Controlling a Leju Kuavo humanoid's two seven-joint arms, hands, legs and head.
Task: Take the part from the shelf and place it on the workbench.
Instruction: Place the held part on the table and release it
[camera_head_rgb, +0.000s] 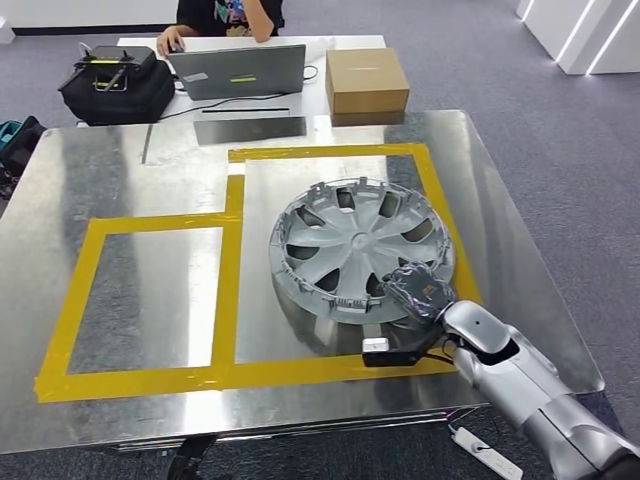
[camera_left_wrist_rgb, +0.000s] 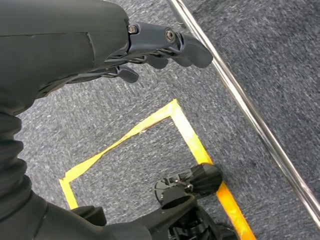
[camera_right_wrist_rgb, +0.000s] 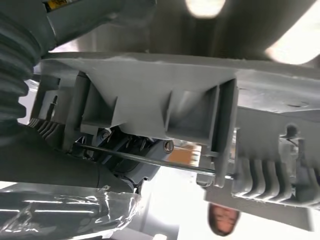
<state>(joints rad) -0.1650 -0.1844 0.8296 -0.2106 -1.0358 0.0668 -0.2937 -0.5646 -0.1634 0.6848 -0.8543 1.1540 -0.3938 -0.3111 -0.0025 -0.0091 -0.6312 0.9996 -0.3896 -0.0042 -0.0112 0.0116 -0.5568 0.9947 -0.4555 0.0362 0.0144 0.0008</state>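
Grey wheel cover (camera_head_rgb: 361, 248) lies on the metal counter (camera_head_rgb: 151, 160), inside the right-hand yellow tape rectangle (camera_head_rgb: 235, 215), near edge tilted up. Right hand (camera_head_rgb: 417, 290) grips its near rim, fingers closed on the ribbed underside (camera_right_wrist_rgb: 151, 105). Left hand (camera_left_wrist_rgb: 151, 47) hangs over grey carpet (camera_left_wrist_rgb: 271, 60) with yellow floor tape (camera_left_wrist_rgb: 188, 135), fingers apart, holding nothing; laptop (camera_head_rgb: 240, 70), cardboard box (camera_head_rgb: 366, 82), black bag (camera_head_rgb: 117, 85) on the far table

Head cam high over workbench (camera_head_rgb: 151, 160), L wrist floorward, R wrist close under hubcap (camera_right_wrist_rgb: 151, 95)
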